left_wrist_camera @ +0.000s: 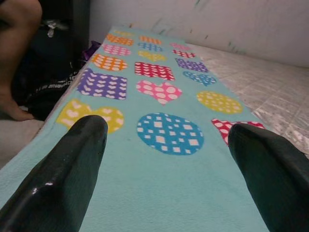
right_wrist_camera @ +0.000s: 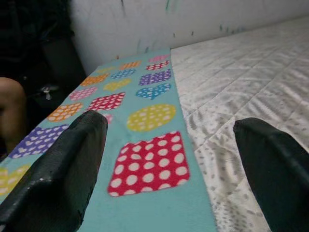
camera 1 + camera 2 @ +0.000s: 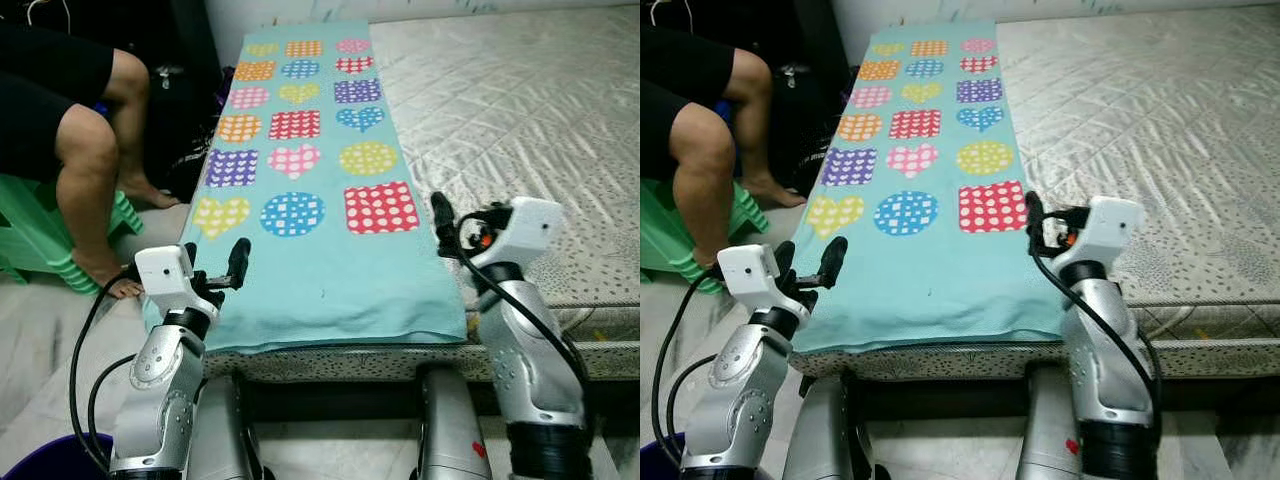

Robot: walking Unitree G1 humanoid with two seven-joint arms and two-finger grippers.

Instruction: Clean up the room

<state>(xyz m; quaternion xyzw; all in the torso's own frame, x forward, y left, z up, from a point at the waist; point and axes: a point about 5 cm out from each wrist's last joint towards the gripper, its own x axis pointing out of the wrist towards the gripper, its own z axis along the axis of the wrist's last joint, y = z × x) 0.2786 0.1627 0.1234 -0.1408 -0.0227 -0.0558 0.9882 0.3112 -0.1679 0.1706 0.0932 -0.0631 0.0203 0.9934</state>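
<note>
Teal towel [image 3: 320, 200] w/ coloured hearts, circles & squares lies flat along the left side of the mattress [image 3: 520, 120]. Its near edge hangs a little over the mattress front; its left edge runs along the mattress side, and its far end reaches nearly to the wall [image 1: 203, 24].

Left gripper [image 3: 215, 262] hovers at the towel's near-left corner, fingers spread wide, holding nothing. Right gripper [image 3: 445, 228] sits at the towel's right edge near the front, just beside the red dotted square [image 3: 381, 208]; fingers also spread, nothing between them.

Room: bare quilted mattress is wide open to the right of the towel. Left side is tight: a person's legs [image 3: 90, 150] on a green stool [image 3: 30, 235], foot on the floor near the left arm, plus dark bags [image 3: 190, 150] against the mattress side. Rim of a purple tub [image 3: 50, 460] at floor level by the left arm.

Left wrist view looks down the towel's length: blue circle [image 1: 170, 134] between the fingers [image 1: 63, 179]. Right wrist view straddles the towel/mattress border, one finger [image 2: 58, 174] over towel, other over mattress.
</note>
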